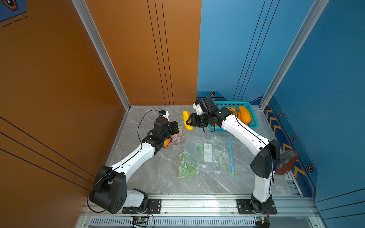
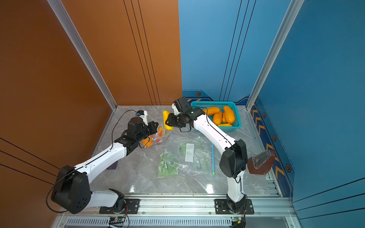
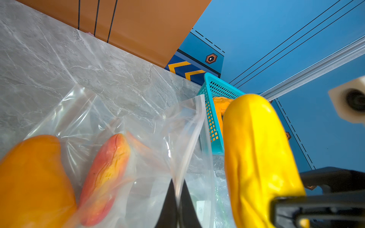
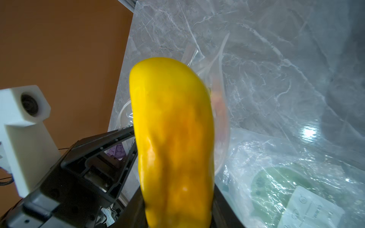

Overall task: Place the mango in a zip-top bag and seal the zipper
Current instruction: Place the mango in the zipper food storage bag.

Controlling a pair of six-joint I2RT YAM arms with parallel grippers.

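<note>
While the right hand [image 1: 189, 121] was part-way closed around the lower half of the yellow mango [image 1: 185, 116], both top views showed that fruit held off the desk [image 1: 158, 177], just past the end of the teal basket [image 1: 254, 122] that faces the orange wall. The zip-top bag [image 1: 178, 139] lay farther from the basket on that same side, and the left hand [image 1: 178, 128] was at its raised rim. In a top view the basket [image 2: 238, 118] held several orange mangoes [image 2: 229, 114], and the yellow mango [image 2: 166, 116] in the right hand [image 2: 169, 121] stood just above the bag [image 2: 160, 136], next to the left hand [image 2: 157, 126]. A flat printed bag [image 2: 189, 156] lay on the desk [image 2: 138, 177] on the robot's side of the basket. In the left wrist view the left hand [image 3: 177, 197] was closed tight, its two black fingers pinching the clear edge of the zip-top bag [image 3: 98, 110], which held an orange fruit [image 3: 33, 177] and a reddish fruit [image 3: 106, 173]. The yellow mango [image 3: 256, 158] stood between that pinched edge and the basket [image 3: 213, 122], outside the bag. In the right wrist view the yellow mango [image 4: 173, 138] filled the middle, gripped at its lower end by the right hand [image 4: 177, 217], with the open rim of the bag [image 4: 223, 98] just behind it.
</note>
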